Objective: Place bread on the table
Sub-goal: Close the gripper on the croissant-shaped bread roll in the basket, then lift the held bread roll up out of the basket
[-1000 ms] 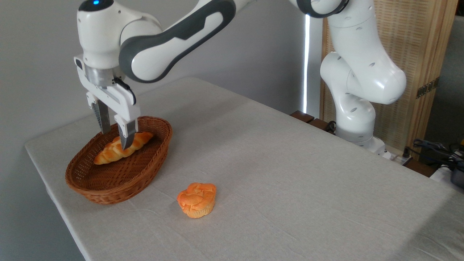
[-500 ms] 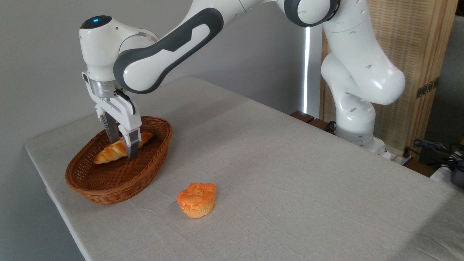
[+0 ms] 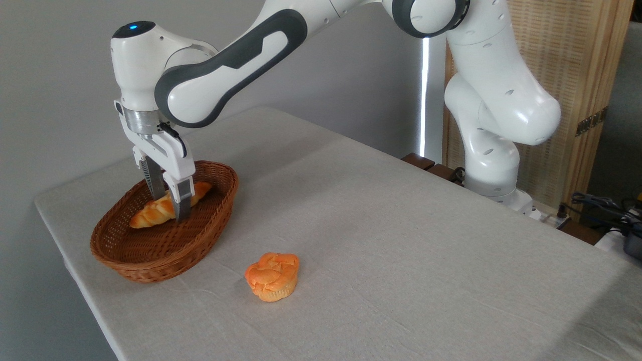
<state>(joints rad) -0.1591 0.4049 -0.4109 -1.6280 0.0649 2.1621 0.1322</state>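
**Bread not yet out of the basket**

The gripper [image 3: 171, 204] reaches straight down into the basket [image 3: 165, 250], with one finger on each side of the bread [image 3: 150, 213]. The near finger crosses in front of the loaf and the far one stands just behind it, so the jaws straddle its middle. Whether they are already pressing on the loaf or only set around it cannot be told from this view (the near finger hides the contact).

The bread lies in the back part of the basket, resting on the wicker, its long axis running from lower left to upper right. Nothing shows it lifted.

So the task is at its early stage, by my reading: the reach is made, the grasp is at hand, and the lift, the carry over the rim and the setting down on the table [image 3: 401, 240] are all left to do.

A round bun [image 3: 272, 276] sits on the cloth in front of the basket, well apart from the gripper.
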